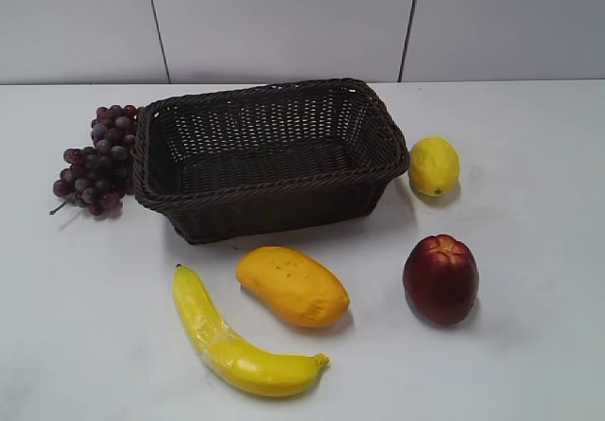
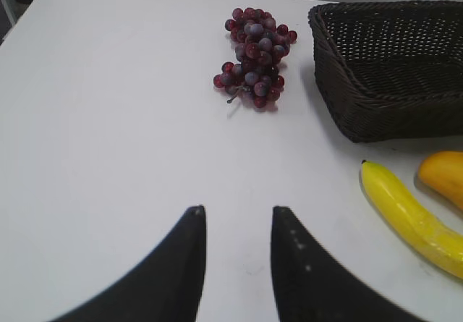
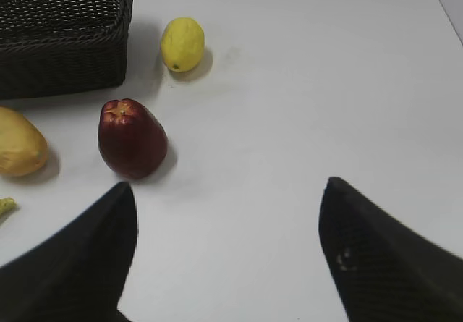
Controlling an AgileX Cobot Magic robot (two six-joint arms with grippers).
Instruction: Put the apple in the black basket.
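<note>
The dark red apple (image 1: 440, 278) stands on the white table, in front of and to the right of the black basket (image 1: 274, 190). The right wrist view shows the apple (image 3: 132, 138) just beyond my right gripper's left finger. My right gripper (image 3: 228, 192) is wide open and empty above the table. The basket's corner (image 3: 65, 54) is at that view's top left. My left gripper (image 2: 237, 212) is open and empty over bare table, well short of the basket (image 2: 391, 76). Neither gripper shows in the exterior view.
Purple-red grapes (image 1: 97, 161) lie left of the basket. A lemon (image 1: 434, 166) lies to its right. A mango (image 1: 292, 286) and a banana (image 1: 236, 339) lie in front of the basket. A tiled wall (image 1: 284, 19) rises behind the table.
</note>
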